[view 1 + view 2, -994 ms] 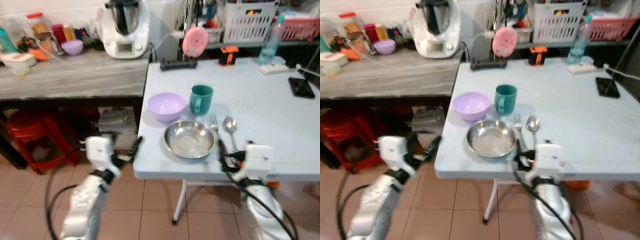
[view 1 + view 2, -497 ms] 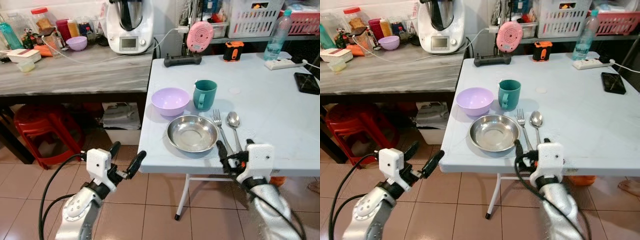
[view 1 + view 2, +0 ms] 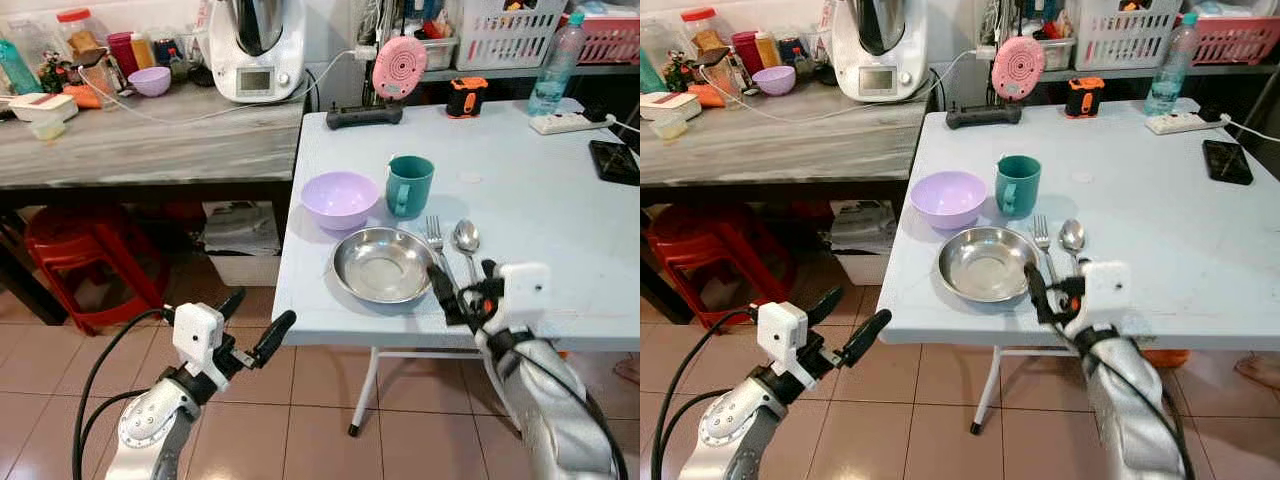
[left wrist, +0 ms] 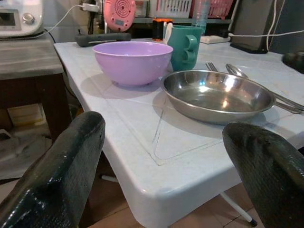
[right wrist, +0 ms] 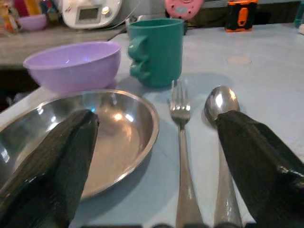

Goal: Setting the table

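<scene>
On the light blue table (image 3: pixel 560 215) lie a steel plate (image 3: pixel 382 265), a purple bowl (image 3: pixel 340 198), a teal mug (image 3: pixel 409 185), a fork (image 3: pixel 434 238) and a spoon (image 3: pixel 466 240). My right gripper (image 3: pixel 462 285) hovers open at the table's front edge, over the handle ends of the fork (image 5: pixel 181 137) and spoon (image 5: pixel 222 142), with one finger beside the plate (image 5: pixel 118 137). My left gripper (image 3: pixel 265 307) is open with nothing in it, below and left of the table's front corner, and faces the bowl (image 4: pixel 133 59) and plate (image 4: pixel 218 97).
A grey sideboard (image 3: pixel 150 150) to the left carries a kitchen machine (image 3: pixel 258 45) and jars. Red stools (image 3: pixel 75 250) stand under it. A phone (image 3: pixel 615 160), a power strip (image 3: pixel 570 122), a bottle (image 3: pixel 553 58) and baskets sit toward the table's back. Tiled floor (image 3: pixel 320 420) lies below.
The camera has steadied and shifted a little. My right gripper has moved a little over the fork and spoon handles. The left gripper stays open near the table corner.
</scene>
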Controlling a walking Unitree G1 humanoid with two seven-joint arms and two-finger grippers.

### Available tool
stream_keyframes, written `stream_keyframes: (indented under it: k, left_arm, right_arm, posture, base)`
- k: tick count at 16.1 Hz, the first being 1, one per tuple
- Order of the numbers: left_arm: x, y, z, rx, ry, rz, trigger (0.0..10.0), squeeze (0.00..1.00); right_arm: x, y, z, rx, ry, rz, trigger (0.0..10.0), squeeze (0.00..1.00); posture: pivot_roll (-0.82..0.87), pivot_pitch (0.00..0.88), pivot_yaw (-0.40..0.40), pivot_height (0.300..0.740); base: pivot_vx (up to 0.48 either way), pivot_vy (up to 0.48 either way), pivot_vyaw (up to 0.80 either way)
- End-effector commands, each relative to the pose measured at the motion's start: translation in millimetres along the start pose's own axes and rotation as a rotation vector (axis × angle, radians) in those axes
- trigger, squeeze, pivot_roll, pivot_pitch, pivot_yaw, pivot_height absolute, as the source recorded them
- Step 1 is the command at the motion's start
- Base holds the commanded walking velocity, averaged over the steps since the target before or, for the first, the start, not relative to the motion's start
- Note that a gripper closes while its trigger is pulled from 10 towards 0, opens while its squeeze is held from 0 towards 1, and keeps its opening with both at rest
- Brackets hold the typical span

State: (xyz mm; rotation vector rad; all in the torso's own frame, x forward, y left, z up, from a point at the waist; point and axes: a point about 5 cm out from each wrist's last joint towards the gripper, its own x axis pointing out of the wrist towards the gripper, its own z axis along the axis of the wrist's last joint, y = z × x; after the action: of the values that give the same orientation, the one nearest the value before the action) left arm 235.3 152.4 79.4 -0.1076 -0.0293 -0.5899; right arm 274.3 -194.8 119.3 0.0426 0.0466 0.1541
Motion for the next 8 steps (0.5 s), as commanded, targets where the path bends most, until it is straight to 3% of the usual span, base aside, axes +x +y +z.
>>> stream_keyframes:
  k: [1,4,8]
  left_arm:
    - [-1.9,1.7,6.3,0.036,-0.014,-0.012,10.0,0.00]
    - [-1.8,2.0,7.6,0.046,-0.015,-0.013,10.0,0.00]
    - [1.0,1.0,10.3,0.052,-0.023,-0.015,10.0,0.00]
  right_arm:
    - [4.3,-4.1,0.1,0.031,0.018,0.009,10.0,0.00]
    - [15.3,-4.5,-2.8,0.055,0.049,0.045,10.0,0.00]
    - [30.4,7.6,-9.0,0.109,0.106,0.091,10.0,0.00]
  posture:
    - [-0.08,0.000,0.088,0.740]
    - [-0.08,0.000,0.099,0.740]
    - [-0.07,0.000,0.101,0.740]
  base:
    - [0.000,0.000,0.00]
    - [0.000,0.000,0.00]
    - [0.000,0.000,0.00]
